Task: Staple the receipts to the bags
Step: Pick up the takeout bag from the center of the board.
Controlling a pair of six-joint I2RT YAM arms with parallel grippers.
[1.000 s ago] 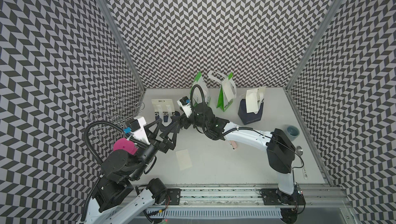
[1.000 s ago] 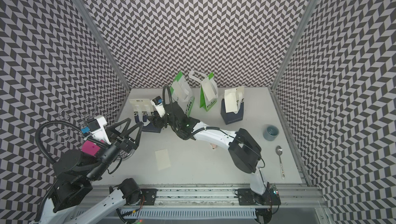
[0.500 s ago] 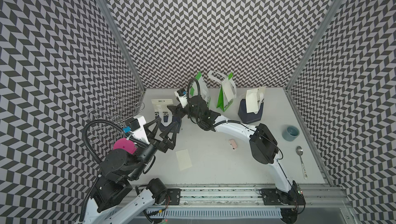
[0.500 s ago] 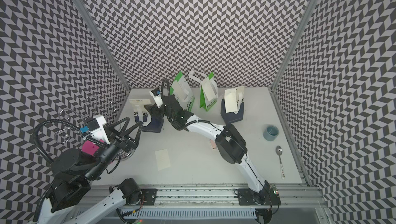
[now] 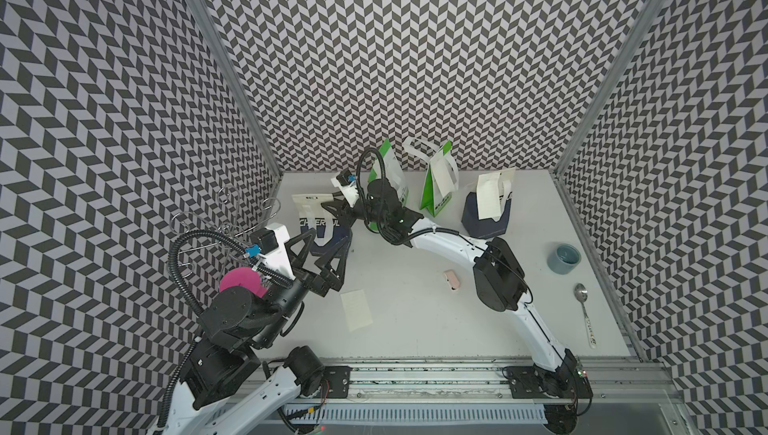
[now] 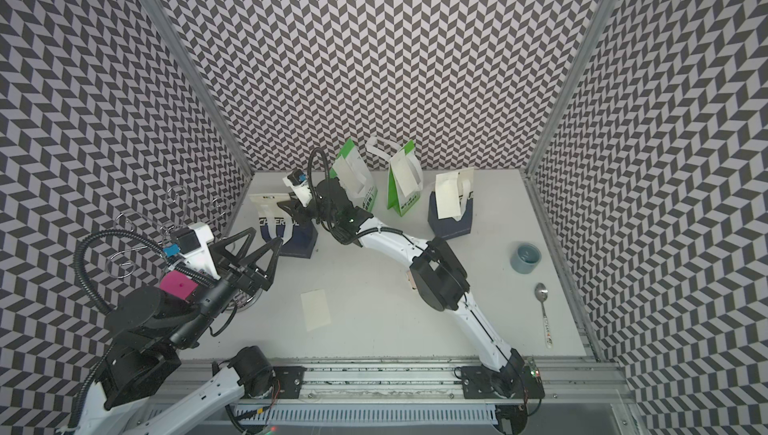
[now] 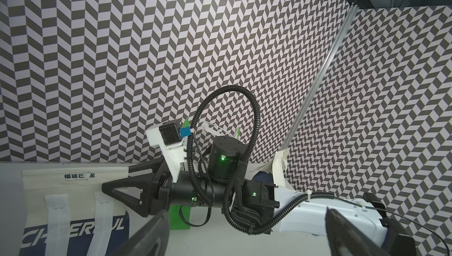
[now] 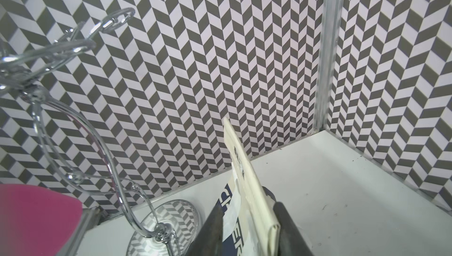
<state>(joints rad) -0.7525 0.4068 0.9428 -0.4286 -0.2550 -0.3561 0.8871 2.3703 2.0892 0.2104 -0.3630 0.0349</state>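
Note:
A navy-and-cream bag (image 5: 318,221) (image 6: 276,221) lettered "CHEERFUL" stands at the far left. My right gripper (image 5: 332,206) (image 6: 291,206) is shut on its folded cream top edge; the right wrist view shows the bag (image 8: 244,193) between the two dark fingers of that gripper (image 8: 248,215). My left gripper (image 5: 328,241) (image 6: 266,236) hangs open just in front of this bag, empty. Two green-and-white bags (image 5: 390,179) (image 5: 436,187) and a second navy bag (image 5: 486,221) stand along the back, each with a receipt (image 5: 488,196) on it. One loose receipt (image 5: 356,310) lies flat on the table.
A chrome wire stand (image 5: 224,221) (image 8: 73,144) rises by the left wall, close to both grippers. A small pale pink object (image 5: 452,279) lies mid-table beside the right arm. A grey-blue cup (image 5: 563,258) and a spoon (image 5: 584,312) sit at the right edge.
My right gripper has reached further to the far left, onto the top of the CHEERFUL bag, and its jaws have closed on it. The left arm has barely moved.

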